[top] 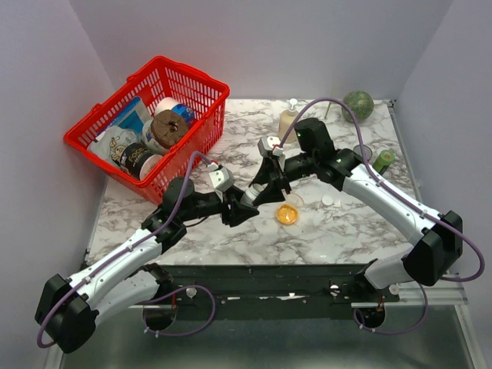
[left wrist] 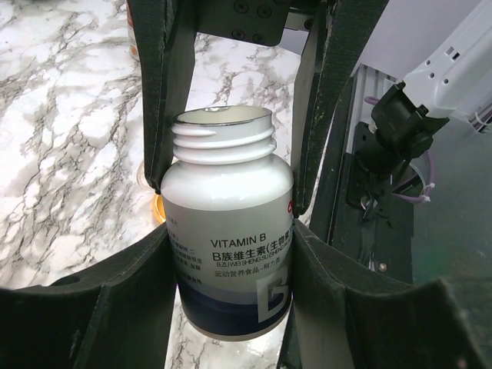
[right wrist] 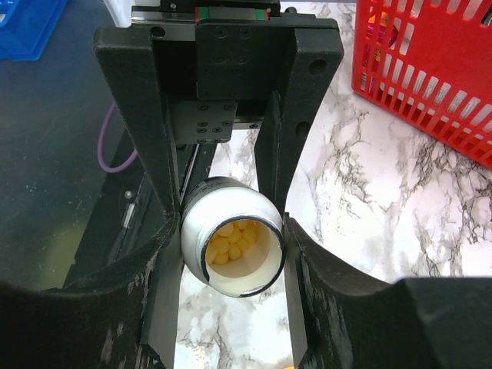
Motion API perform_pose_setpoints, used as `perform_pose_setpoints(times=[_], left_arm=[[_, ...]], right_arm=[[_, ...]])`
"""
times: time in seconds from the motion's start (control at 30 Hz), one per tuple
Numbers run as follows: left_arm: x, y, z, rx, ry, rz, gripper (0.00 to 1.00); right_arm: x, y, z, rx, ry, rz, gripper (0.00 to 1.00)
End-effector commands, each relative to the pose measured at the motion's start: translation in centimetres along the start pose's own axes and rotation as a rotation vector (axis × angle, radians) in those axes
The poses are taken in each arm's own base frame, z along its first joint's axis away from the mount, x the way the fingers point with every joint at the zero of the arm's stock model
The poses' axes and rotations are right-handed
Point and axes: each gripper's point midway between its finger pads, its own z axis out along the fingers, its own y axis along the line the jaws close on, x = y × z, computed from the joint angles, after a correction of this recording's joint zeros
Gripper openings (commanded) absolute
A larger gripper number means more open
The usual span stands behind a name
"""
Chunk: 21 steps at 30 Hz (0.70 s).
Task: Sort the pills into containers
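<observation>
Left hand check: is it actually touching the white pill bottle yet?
Touching. In the left wrist view, both fingers of the left hand press flush against the white pill bottle, with no gap on either side.

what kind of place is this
Probably a robot lab test cell: a left arm and right arm bolted at the edge of a marble-pattern table, plain white walls boxing it in, and a red basket of grocery props.

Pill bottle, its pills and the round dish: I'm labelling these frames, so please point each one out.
pill bottle (left wrist: 231, 223): left wrist view, front of its body, above the print.
pills (right wrist: 234, 238): right wrist view, yellow heap inside the bottle mouth.
dish (top: 295, 217): top view, its right rim.
</observation>
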Motion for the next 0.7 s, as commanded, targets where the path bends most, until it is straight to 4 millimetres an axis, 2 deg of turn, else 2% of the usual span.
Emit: perform_pose_setpoints(times=[0.0, 0.07, 0.17, 0.37, 0.53, 0.63, 0.67], left_arm=[[-1.2, 0.8, 0.0, -0.046, -0.014, 0.039, 0.42], [-1.09, 0.95, 0.19, -0.048, -0.007, 0.031, 0.58], [-1.19, 1.14, 0.35, -0.057, -0.001, 0.015, 0.71], [-1.14, 1.26, 0.26, -0.067, 0.001, 0.015, 0.85], [-1.24, 1.08, 0.19, -0.059, -0.004, 0.02, 0.84], [-1.22, 0.73, 0.34, -0.034, -0.001, 0.02, 0.69], [-1.21, 0.58, 0.39, -0.023, 0.001, 0.022, 0.52]], right_arm=[[-1.3, 0.91, -0.41, -0.021, -0.03, 0.0, 0.3], [-1.27, 1.02, -0.41, -0.026, -0.031, 0.0, 0.28], [-1.28, 1.04, -0.41, -0.027, -0.032, -0.002, 0.27], [-1.25, 1.03, -0.37, -0.03, -0.032, -0.002, 0.27], [-1.08, 1.0, -0.3, -0.033, -0.031, 0.002, 0.27], [-1.0, 0.99, -0.21, -0.035, -0.029, 0.004, 0.26], [-0.99, 0.97, -0.21, -0.033, -0.029, 0.004, 0.26]])
